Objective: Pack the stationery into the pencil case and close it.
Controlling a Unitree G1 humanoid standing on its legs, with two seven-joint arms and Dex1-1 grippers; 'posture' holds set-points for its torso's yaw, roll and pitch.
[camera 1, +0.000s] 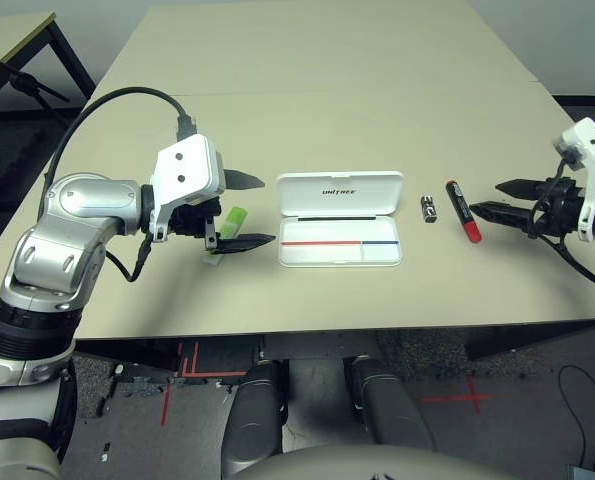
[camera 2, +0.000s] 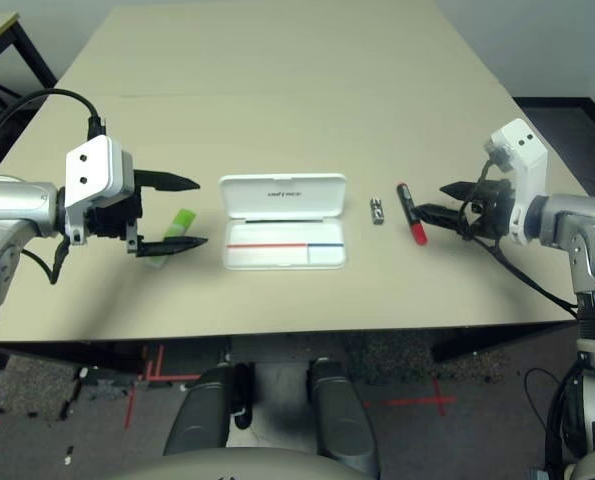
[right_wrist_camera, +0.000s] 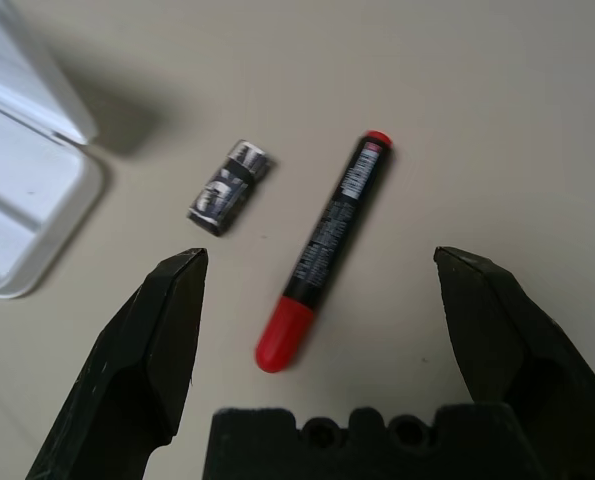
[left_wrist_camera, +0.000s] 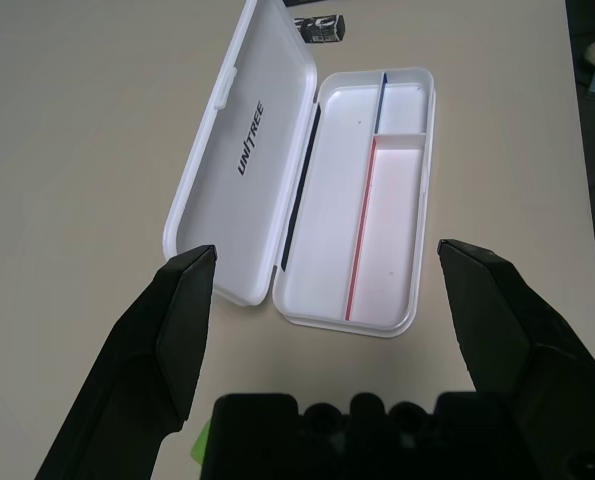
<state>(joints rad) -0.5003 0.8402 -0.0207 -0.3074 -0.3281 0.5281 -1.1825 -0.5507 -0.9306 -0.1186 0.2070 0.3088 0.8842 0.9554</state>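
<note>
While the case (camera 1: 339, 235) lies open and empty mid-table, nothing is packed yet: highlighter (camera 1: 233, 222) under the left gripper (camera 1: 249, 210), marker (camera 1: 463, 211) and small piece (camera 1: 429, 208) by the right gripper (camera 1: 497, 198), both spread wide.

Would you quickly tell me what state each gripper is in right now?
Left gripper: open, holding nothing, above the green highlighter.
Right gripper: open, holding nothing, beside the red marker.

the table (camera 1: 307, 120) is evenly lit from above; soft, short shadows are seen. the fingers (right_wrist_camera: 157, 340) are slightly blurred in the wrist views.
</note>
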